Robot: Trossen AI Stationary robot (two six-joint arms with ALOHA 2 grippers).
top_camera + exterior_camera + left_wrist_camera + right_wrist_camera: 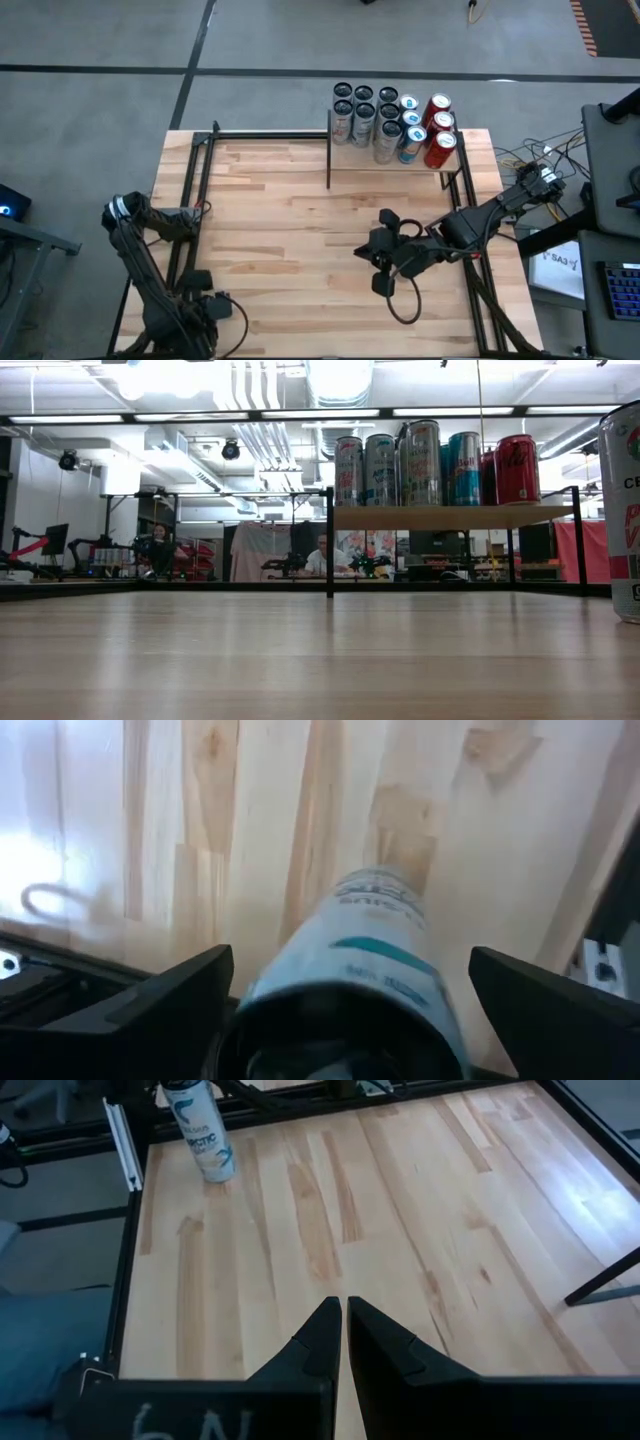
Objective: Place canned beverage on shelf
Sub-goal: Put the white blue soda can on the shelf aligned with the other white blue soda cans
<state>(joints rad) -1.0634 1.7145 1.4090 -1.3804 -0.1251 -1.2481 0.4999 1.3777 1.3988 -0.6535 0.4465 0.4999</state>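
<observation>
**Left gripper** point(345, 1010): fingers spread wide, one to each side of a white-and-teal can point(365, 970) that stands between them; neither finger point(160, 995) appears to touch its wall yet. In the overhead view this arm sits at the near left corner of the table and hides the can.

**White-and-teal can**: tall slim beverage can, upright on the plank tabletop point(300, 810), directly ahead of the open fingers (also visible from the other arm's camera point(203, 1130), near the table's black frame rail). Judged stiff if full but thin-walled, smooth and likely slippery; it would dent under hard squeeze. Best taken across the mid-body, fingers level, so it stays upright and does not tip.

**Shelf** point(345, 160): light-wood board on black posts, well away from the left gripper at the table's far edge, already holding a cluster of cans point(395, 125).

**Right gripper** point(345, 1330): fingers pressed together, holding nothing, waiting over the table's right-middle.
</observation>
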